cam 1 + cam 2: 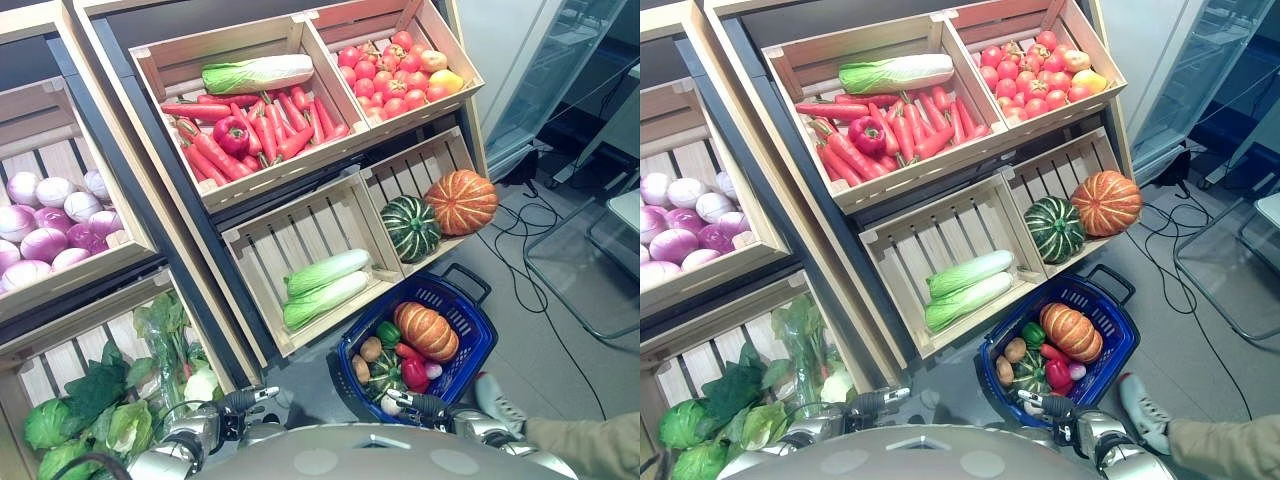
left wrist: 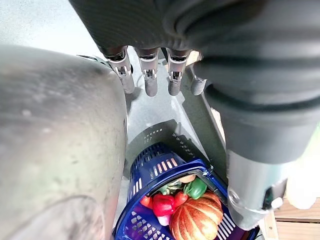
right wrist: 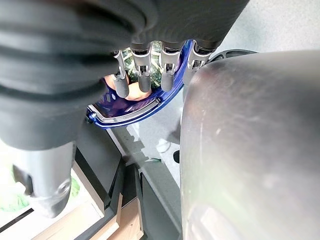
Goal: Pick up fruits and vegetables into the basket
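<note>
A blue basket (image 1: 462,306) stands on the floor below the shelves. It holds an orange pumpkin (image 1: 426,331), a green pepper (image 1: 388,333), a red pepper (image 1: 414,373), a small striped squash (image 1: 385,373) and a potato (image 1: 371,348). My left hand (image 1: 238,403) hangs low, left of the basket, its fingers (image 2: 150,75) straight and holding nothing. By the basket's near edge my right hand (image 1: 422,405) is held low, fingers (image 3: 144,67) relaxed and empty above the basket rim (image 3: 131,116).
Wooden crates on the rack hold carrots (image 1: 262,135) with a red pepper (image 1: 231,133) and a napa cabbage (image 1: 258,73), tomatoes (image 1: 392,75), an orange pumpkin (image 1: 461,202), a green squash (image 1: 410,227), two napa cabbages (image 1: 325,285), onions (image 1: 50,225) and leafy greens (image 1: 95,405). A person's shoe (image 1: 494,398) is at the lower right.
</note>
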Available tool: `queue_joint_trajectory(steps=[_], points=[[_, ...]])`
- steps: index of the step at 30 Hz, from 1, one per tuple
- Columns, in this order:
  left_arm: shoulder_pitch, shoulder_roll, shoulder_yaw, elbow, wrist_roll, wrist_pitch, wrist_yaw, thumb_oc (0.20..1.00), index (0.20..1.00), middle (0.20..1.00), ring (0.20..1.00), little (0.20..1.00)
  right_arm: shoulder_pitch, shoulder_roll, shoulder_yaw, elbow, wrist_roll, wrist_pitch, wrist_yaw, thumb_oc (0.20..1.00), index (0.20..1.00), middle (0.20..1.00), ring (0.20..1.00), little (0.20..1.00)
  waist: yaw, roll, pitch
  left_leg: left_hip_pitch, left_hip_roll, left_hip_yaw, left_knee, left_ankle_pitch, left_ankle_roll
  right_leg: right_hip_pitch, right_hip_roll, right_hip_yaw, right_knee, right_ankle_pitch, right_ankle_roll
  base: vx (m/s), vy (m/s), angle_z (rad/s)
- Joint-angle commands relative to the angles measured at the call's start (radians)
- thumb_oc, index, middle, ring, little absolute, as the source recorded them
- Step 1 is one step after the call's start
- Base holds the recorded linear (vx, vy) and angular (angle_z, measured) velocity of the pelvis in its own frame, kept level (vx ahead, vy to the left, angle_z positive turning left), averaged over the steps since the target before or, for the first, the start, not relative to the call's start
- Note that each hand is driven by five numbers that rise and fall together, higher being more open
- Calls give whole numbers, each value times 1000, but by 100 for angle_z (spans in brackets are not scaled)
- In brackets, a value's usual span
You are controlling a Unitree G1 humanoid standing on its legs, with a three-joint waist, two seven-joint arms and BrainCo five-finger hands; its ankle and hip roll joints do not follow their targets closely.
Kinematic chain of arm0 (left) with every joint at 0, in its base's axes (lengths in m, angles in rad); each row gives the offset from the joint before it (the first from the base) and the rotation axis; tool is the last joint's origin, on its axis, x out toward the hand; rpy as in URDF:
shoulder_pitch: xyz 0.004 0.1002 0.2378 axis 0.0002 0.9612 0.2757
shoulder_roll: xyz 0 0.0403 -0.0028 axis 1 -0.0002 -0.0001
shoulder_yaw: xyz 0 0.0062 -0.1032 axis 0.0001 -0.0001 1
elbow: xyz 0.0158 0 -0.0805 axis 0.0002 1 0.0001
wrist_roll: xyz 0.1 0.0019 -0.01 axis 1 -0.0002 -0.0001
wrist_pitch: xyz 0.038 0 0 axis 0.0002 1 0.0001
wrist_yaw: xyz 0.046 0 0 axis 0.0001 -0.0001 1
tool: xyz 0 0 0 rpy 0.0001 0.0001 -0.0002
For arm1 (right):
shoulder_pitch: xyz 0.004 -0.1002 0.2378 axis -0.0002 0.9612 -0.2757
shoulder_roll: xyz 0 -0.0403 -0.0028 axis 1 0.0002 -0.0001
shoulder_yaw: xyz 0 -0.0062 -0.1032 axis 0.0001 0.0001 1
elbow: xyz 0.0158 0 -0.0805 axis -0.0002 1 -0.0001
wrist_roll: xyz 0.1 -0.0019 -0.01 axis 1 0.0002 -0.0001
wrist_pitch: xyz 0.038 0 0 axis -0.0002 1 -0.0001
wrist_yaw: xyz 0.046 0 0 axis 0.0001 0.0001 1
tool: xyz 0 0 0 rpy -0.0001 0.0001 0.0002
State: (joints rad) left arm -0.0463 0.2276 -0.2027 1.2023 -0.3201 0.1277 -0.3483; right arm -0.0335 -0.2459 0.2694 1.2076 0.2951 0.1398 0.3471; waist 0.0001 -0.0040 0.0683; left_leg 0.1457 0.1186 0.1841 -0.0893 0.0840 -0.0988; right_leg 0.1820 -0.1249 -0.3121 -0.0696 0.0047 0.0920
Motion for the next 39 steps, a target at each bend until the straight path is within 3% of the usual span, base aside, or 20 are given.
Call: queue_joint_trajectory(steps=[1,8,14,16,18,19,20,22,24,26,29,33,39], points=[[-38,-64,-55,74,19,4,-28,1000,1000,1000,1000,1000,-12,70,21,58,23,38,14,1000,1000,1000,1000,1000,15,-34,58,40,-44,35,20,-130,57,-22,-51,11,35,8,54,0,0,0],[-38,-63,-75,56,49,-54,-39,1000,1000,1000,1000,1000,-10,65,26,51,6,7,5,1000,1000,1000,1000,1000,15,-34,58,40,-42,34,21,-130,55,-22,-52,12,38,7,56,0,0,0],[-58,-36,-141,-9,100,-279,51,1000,1000,1000,1000,1000,-37,38,45,2,22,-176,-61,1000,1000,1000,1000,1000,9,-35,68,39,-34,33,22,-129,50,-29,-50,24,42,8,62,12,-7,0],[-67,-25,-149,-47,91,-304,81,1000,1000,1000,1000,1000,-43,28,45,-21,37,-219,-72,1000,1000,1000,1000,1000,8,-33,70,39,-31,33,21,-127,49,-30,-51,26,42,10,62,42,-15,0],[-77,5,-161,-89,104,-370,119,1000,1000,1000,1000,1000,-53,5,42,-63,33,-264,-99,1000,1000,1000,1000,1000,5,-32,70,36,-28,33,19,-125,49,-33,-49,28,37,12,62,36,-13,0],[-81,27,-164,-104,128,-441,137,1000,1000,1000,1000,1000,-58,-8,36,-67,32,-317,-106,1000,1000,1000,1000,1000,4,-29,68,31,-24,36,18,-120,47,-38,-47,31,36,15,61,0,0,0],[-82,33,-165,-110,131,-457,144,1000,1000,1000,1000,1000,-61,-12,34,-67,33,-330,-108,1000,1000,1000,1000,1000,5,-27,68,29,-24,36,18,-119,47,-40,-47,31,36,15,61,0,0,0],[-86,91,-180,-266,154,-526,219,1000,1000,1000,1000,1000,-64,-49,32,-200,42,-388,-175,1000,1000,1000,1000,1000,4,-14,75,20,-25,33,17,-112,47,-47,-48,28,36,18,59,0,0,0],[-69,137,-173,-431,145,-486,240,1000,1000,1000,1000,1000,-45,-70,31,-358,47,-352,-229,1000,1000,1000,1000,1000,3,-11,84,16,-25,31,18,-110,46,-51,-50,26,37,19,58,-3,2,2],[-12,231,-115,-741,117,-459,251,1000,1000,1000,1000,1000,27,-108,6,-682,32,-319,-323,1000,1000,1000,1000,1000,-3,-11,106,12,-20,31,21,-106,43,-56,-53,27,43,19,56,-2,-26,4],[51,276,-25,-923,118,-511,249,1000,1000,1000,1000,1000,95,-135,-45,-854,3,-382,-360,1000,1000,1000,1000,1000,-9,-10,116,-1,-11,38,27,-98,44,-70,-59,27,58,17,53,42,-42,10],[71,299,3,-982,183,-591,339,1000,1000,1000,1000,1000,115,-144,-79,-924,24,-475,-422,1000,1000,1000,1000,1000,-12,-4,127,-18,-1,32,43,-96,42,-90,-61,27,94,-1,46,49,-36,5],[0,340,-39,-1008,356,-547,545,1000,1000,1000,1000,1000,79,-194,-107,-1060,-23,-520,-632,1000,1000,1000,1000,1000,-42,31,182,-96,16,22,127,-94,26,-197,-73,42,216,-48,26,20,4,1]])
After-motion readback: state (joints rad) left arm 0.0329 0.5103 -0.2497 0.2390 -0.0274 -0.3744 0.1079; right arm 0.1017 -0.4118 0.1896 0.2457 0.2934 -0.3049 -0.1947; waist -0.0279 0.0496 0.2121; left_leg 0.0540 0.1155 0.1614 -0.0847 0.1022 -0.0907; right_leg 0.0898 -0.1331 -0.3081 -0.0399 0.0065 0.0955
